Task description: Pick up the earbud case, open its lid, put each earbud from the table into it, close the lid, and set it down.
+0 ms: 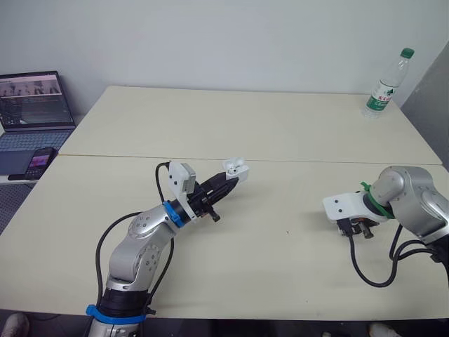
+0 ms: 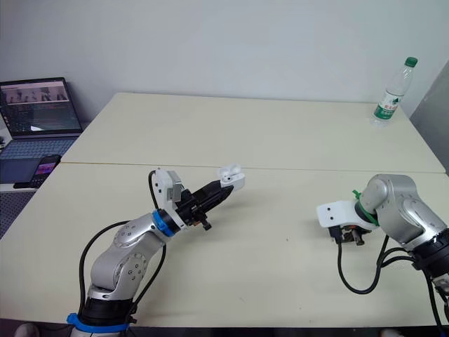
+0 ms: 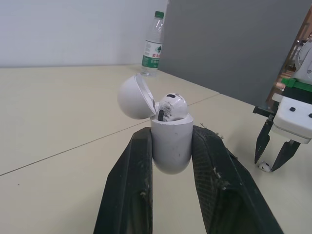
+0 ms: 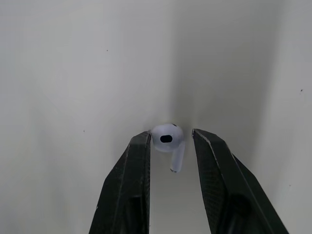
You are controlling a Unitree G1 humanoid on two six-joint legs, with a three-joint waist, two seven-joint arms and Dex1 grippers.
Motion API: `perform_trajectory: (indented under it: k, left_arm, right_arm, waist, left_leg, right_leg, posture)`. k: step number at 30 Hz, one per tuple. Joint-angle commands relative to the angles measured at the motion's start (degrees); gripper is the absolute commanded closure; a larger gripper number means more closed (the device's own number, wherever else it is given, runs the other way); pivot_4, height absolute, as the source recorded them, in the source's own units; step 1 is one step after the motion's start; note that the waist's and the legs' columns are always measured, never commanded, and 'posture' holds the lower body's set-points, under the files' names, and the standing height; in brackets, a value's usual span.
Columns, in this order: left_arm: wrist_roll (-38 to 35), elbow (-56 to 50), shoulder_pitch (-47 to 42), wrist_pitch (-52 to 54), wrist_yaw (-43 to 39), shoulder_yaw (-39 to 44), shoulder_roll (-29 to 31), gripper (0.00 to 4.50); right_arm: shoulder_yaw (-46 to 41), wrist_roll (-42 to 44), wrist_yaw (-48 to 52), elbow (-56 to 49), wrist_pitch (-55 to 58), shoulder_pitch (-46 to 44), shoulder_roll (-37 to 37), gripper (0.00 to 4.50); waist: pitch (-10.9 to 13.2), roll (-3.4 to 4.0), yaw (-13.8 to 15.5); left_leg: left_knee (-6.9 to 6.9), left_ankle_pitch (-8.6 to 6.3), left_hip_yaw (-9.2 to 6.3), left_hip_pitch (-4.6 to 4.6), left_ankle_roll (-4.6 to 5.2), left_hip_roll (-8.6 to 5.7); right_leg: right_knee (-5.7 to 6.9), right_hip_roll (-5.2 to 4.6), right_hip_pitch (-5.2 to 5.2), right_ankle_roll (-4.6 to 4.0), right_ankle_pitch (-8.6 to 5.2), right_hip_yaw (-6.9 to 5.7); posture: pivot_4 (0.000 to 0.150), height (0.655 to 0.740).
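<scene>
My left gripper [image 1: 233, 177] is shut on the white earbud case [image 3: 169, 141] and holds it above the middle of the table. The case's lid [image 3: 132, 97] is swung open, and one earbud [image 3: 171, 106] sits in it. At the table's right, my right gripper [image 1: 354, 230] points down at the surface. In the right wrist view its open fingers [image 4: 131, 165] straddle the second white earbud [image 4: 168, 139], which lies on the table with its stem between them. There is a small gap on one side of it. The left wrist view also shows the right gripper [image 3: 270, 158] over that earbud [image 3: 265, 166].
A plastic water bottle [image 1: 384, 84] stands at the far right corner of the table [image 1: 280, 126]. An open laptop [image 1: 35, 105] and a phone [image 1: 42, 160] sit on a lower surface to the left. A black cable [image 1: 372, 274] loops under the right arm.
</scene>
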Motion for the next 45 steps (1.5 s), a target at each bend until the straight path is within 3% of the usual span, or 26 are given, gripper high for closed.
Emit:
perform_trajectory:
  k: [1, 45]
  left_arm:
    - [-0.55, -2.11, -0.26, -0.77, -0.12, 0.09, 0.2, 3.73]
    - [0.03, -2.33, -0.34, -0.58, -0.62, -0.51, 0.66, 3.73]
  right_arm:
    - [-0.55, 0.4, 2.53, -1.97, 0.44, -0.13, -0.48, 3.1]
    - [0.85, -2.57, 0.19, -0.71, 8.74, -0.39, 0.56, 3.1]
  waist:
    - [0.0, 0.0, 0.0]
    - [0.0, 0.0, -0.01]
  left_leg:
    - [0.0, 0.0, 0.0, 0.0, 0.0, 0.0]
    - [0.0, 0.0, 0.02, 0.01, 0.0, 0.0]
  right_leg:
    - [0.0, 0.0, 0.0, 0.0, 0.0, 0.0]
    - [-0.01, 0.0, 0.0, 0.0, 0.0, -0.01]
  posture:
    - [0.15, 0.7389]
    - [0.15, 0.7389]
